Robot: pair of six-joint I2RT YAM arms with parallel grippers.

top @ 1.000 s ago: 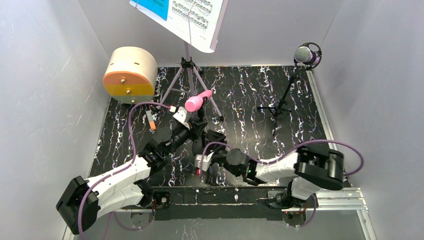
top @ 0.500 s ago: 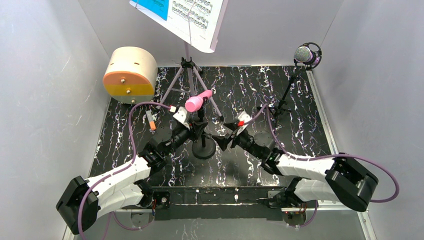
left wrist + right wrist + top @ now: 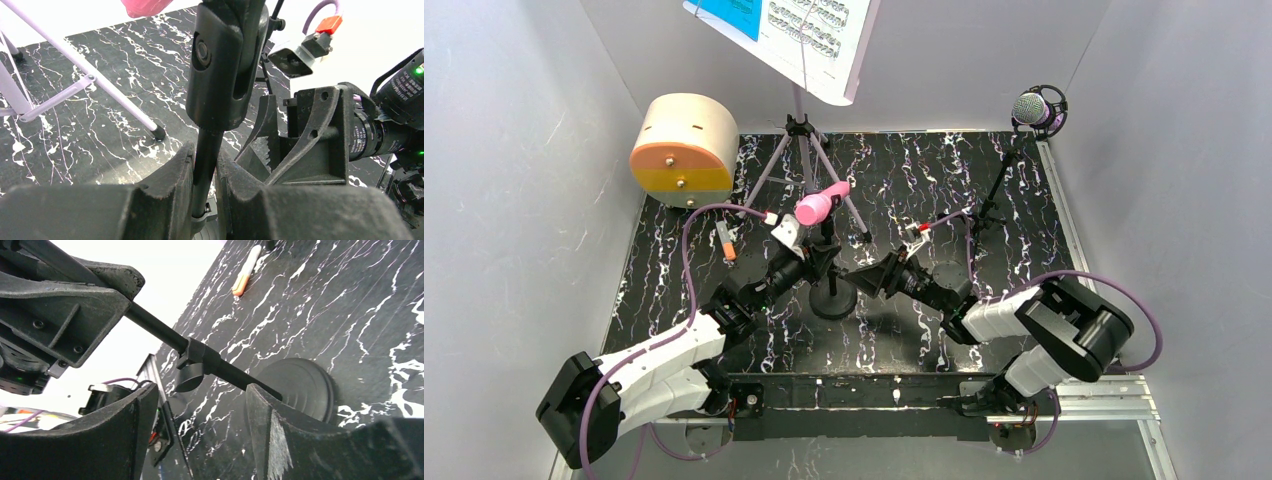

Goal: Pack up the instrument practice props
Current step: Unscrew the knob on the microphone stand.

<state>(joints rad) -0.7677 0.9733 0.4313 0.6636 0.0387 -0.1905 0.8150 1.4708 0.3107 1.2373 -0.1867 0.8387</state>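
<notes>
top view: my right pincer [image 3: 862,279], already reaching in close a second ago, has turned at the wrist, and now sits with jaws apart just beside the black pole [image 3: 828,240] of the little desk stand. my left pincer [image 3: 817,262] has not moved and stays clamped on that pole. the pink handheld microphone [image 3: 816,205] is still cradled at the pole's top, above the round base [image 3: 832,299] on the marbled tabletop [image 3: 904,170]. i read this as a two-handed hold being set up, so nothing is packed yet. the lilac music stand [image 3: 802,140] with its sheet music [image 3: 809,30] and the silver-mesh mic [image 3: 1030,107] stand untouched at the back.

left wrist view: both fingers [image 3: 170,175] press on the pole from either side, below the stand's thick swivel joint [image 3: 222,65]. the other arm's pincer faces in from the right, close but apart from the pole.

right wrist view: the pole runs slantwise between the two spread fingers [image 3: 125,430], neither touching it that i can see. a collar with a round knob rides the pole just above the base. an orange marker [image 3: 246,271] lies well beyond.

writing: the sheet music shows printed staves and a blue panel, too small to read. the other arm has small printed lettering on it, also too small to read.
</notes>
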